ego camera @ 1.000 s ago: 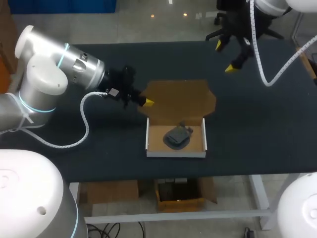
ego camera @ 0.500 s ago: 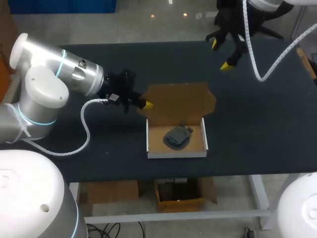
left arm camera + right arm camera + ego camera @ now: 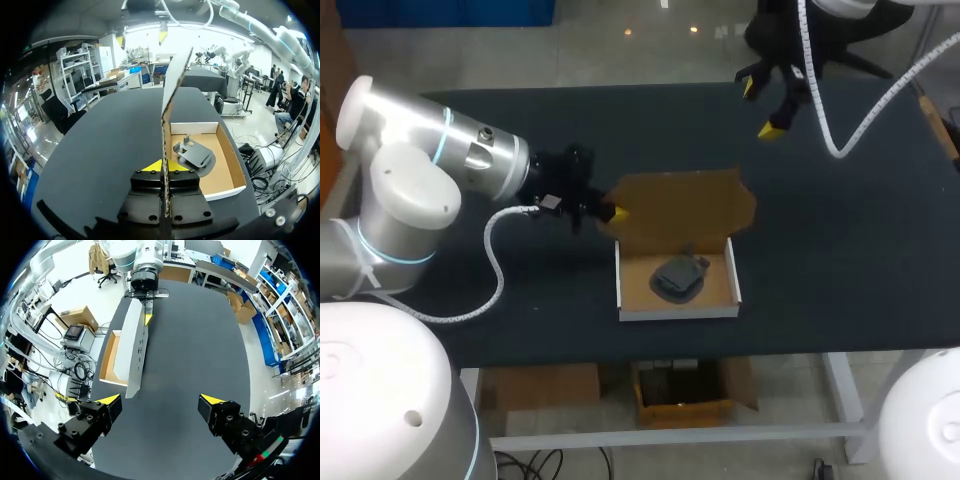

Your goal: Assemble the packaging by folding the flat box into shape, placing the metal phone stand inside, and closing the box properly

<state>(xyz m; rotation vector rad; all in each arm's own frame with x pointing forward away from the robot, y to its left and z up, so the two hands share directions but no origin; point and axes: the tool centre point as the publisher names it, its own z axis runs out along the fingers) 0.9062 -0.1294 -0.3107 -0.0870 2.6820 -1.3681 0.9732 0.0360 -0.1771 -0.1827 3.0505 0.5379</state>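
The open cardboard box (image 3: 624, 284) lies near the table's middle, white outside and brown inside. The dark metal phone stand (image 3: 678, 277) rests in its tray. The brown lid (image 3: 685, 205) is hinged at the far wall and stands tilted up. My left gripper (image 3: 617, 212) is shut on the lid's left edge. In the left wrist view the lid (image 3: 172, 85) rises edge-on from between the fingers, with the stand (image 3: 196, 154) beside it. My right gripper (image 3: 760, 109) hangs open over the table's far side, clear of the box. In the right wrist view it (image 3: 161, 400) is empty, the lid (image 3: 135, 352) ahead.
The dark table top (image 3: 840, 250) carries nothing else. My left arm's white cable (image 3: 495, 250) loops over the table left of the box.
The left gripper has tipped the lid a little more upright, so it looks shorter from above. The right gripper has drifted slightly farther back and left, still open.
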